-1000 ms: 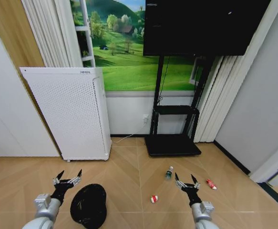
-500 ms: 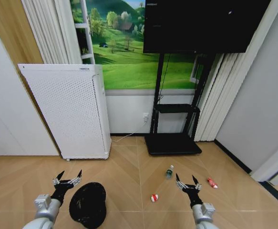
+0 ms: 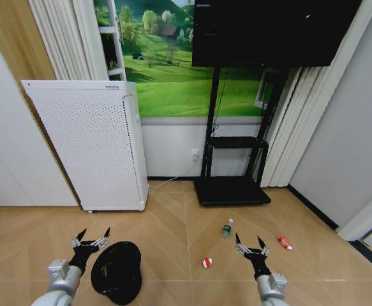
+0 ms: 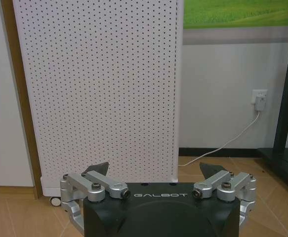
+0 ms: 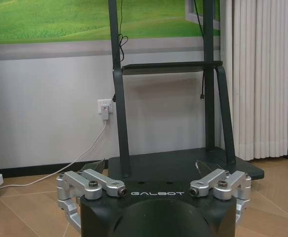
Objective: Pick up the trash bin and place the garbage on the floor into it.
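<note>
Low at the near edge of the head view, both arms reach forward over the floor (image 3: pixel 173 217), each with its wrist level and its fingers pointing ahead toward the far wall. The left gripper (image 3: pixel 90 240) has its two fingers spread wide apart and nothing between them; in the left wrist view the same gripper (image 4: pixel 153 173) faces the white heater-like panel (image 4: pixel 99 89), again wide open and empty. The right gripper (image 3: pixel 250 244) stands the same way, fingers splayed and holding nothing, and in the right wrist view this gripper (image 5: pixel 151 170) looks at the black stand (image 5: pixel 183 163) against the wall.

The bin (image 3: pixel 116 273) sits on the floor just to the right of the left gripper and slightly nearer the robot, close to the arm but apart from the fingers. It is a small round black mesh basket, seen from above with its dark mouth open.

The garbage lies around the right gripper. A red-and-white wrapper (image 3: pixel 207 262) is near it on its left. A small clear bottle (image 3: pixel 226 229) lies just ahead and left of it. A second red wrapper (image 3: pixel 284 242) lies close on its right.
</note>
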Controlling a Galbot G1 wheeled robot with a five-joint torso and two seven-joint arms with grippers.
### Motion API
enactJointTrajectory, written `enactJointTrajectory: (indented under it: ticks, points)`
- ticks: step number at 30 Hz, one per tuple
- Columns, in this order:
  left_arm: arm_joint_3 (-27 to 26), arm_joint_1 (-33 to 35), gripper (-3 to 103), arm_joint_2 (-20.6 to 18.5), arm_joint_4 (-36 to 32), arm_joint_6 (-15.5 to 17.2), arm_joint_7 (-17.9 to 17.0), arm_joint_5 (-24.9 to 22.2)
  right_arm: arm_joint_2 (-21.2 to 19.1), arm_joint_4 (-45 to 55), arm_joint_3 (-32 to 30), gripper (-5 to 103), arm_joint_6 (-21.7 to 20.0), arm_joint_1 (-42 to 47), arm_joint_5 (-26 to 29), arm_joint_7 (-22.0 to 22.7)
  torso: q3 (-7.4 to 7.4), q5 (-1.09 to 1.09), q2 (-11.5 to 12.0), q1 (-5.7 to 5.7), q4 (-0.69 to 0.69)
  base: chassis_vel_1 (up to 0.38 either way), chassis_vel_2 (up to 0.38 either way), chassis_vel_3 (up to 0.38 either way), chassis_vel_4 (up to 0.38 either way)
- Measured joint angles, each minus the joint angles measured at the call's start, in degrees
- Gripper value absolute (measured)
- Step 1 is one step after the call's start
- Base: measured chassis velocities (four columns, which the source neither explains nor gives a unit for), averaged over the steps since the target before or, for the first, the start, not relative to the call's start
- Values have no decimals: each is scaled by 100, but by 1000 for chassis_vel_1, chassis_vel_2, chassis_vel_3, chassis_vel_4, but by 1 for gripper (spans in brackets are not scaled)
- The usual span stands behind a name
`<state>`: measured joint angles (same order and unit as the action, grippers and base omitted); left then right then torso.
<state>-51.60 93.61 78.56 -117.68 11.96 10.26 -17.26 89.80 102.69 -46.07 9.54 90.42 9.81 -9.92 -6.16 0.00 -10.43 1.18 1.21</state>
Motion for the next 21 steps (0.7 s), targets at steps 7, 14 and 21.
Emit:
enactJointTrajectory:
  ticks: [7,14,21]
  points:
    - [-8,-5,100,6,34,-30,-1,-7,2,2,-5,100,2,5,-6,5,110,0,141,-32,0,0,0,0,0]
    - [-12,-8,100,5,34,-33,-4,-11,9,20,-8,100,0,6,-16,9,237,0,312,-75,0,0,0,0,0]
    - [-32,69,100,-48,-5,-74,-147,46,6,-5,-3,100,-10,-13,-19,11,383,0,489,-107,0,0,0,0,0]
